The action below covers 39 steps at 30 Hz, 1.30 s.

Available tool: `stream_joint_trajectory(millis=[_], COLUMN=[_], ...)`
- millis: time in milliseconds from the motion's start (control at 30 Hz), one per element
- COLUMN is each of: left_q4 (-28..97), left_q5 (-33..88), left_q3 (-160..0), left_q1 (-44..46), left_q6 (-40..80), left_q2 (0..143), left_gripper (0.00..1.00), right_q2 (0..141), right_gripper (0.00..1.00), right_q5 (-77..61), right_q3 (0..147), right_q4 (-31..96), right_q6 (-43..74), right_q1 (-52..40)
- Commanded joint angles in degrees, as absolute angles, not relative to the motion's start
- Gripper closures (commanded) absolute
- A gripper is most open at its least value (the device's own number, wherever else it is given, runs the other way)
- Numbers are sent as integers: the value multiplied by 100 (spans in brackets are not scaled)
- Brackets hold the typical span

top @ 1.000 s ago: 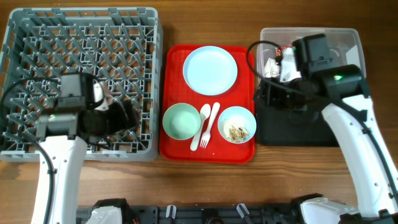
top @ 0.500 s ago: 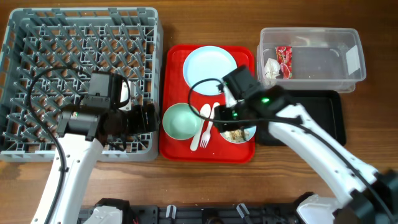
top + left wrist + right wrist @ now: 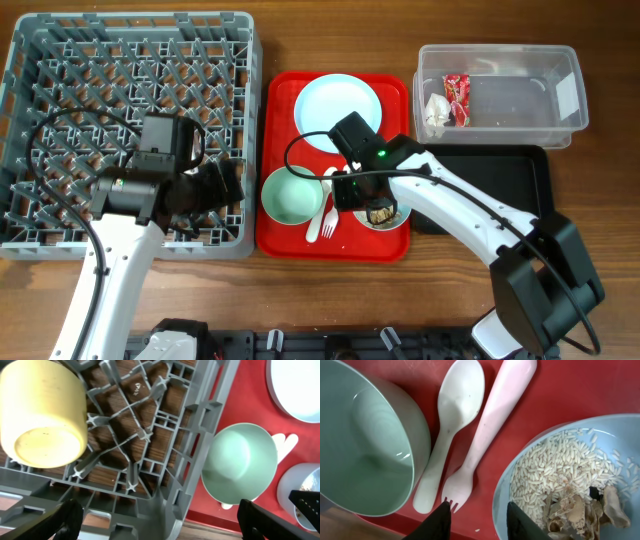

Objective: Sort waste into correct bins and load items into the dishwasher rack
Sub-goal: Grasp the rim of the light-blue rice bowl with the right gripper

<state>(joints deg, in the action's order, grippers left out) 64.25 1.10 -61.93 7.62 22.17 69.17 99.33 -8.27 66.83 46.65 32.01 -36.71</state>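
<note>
Grey plastic dishwasher rack (image 3: 130, 20) looking matt, red tray (image 3: 285, 238) gleaming glossy, clear plastic tub (image 3: 500, 48) shining, bench (image 3: 340, 290) showing wood grain

No legible text or markings.

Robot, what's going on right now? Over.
Left hand open, empty, over rack. Right hand open, astride food bowl rim. Fork tines beside outer finger.

The wooden table (image 3: 330, 30) bears four things. The grey rack (image 3: 130, 18) lies under the left pincer (image 3: 225, 185), reaching ahead and to its left. The red tray (image 3: 283, 120) lies under the right pincer (image 3: 352, 188), just beside the rack. The black tray (image 3: 520, 170) lies to that pincer's right, and the clear tub (image 3: 500, 48) ahead and right of it.
</note>
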Motion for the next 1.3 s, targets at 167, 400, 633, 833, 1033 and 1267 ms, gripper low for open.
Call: stream_joint_trajectory(millis=[167, 400, 633, 833, 1033, 1267], left_q4=[6410, 6410, 6410, 6412, 6412, 6414], left_q5=[-32, -32, -32, -32, -32, -32], left_q3=[-6182, -6182, -6182, -6182, -6182, -6182], left_q1=[722, 722, 722, 722, 722, 722], left_q6=[2340, 2340, 2340, 2340, 2340, 2340], left_q2=[6945, 6945, 6945, 6945, 6945, 6945], left_gripper=[0, 0, 0, 0, 0, 0], right_q2=[10064, 10311, 10333, 10374, 10374, 10224], right_gripper=[67, 73, 83, 89, 94, 96], right_q5=[-419, -421, -397, -287, -292, -440], right_q3=[6578, 6475, 6473, 6372, 6313, 6512], right_q4=[4681, 4560, 4541, 4519, 4445, 4670], right_q6=[3511, 3618, 3623, 3767, 3767, 3763], right_q1=[-3691, -3691, -3691, -3691, -3691, -3688])
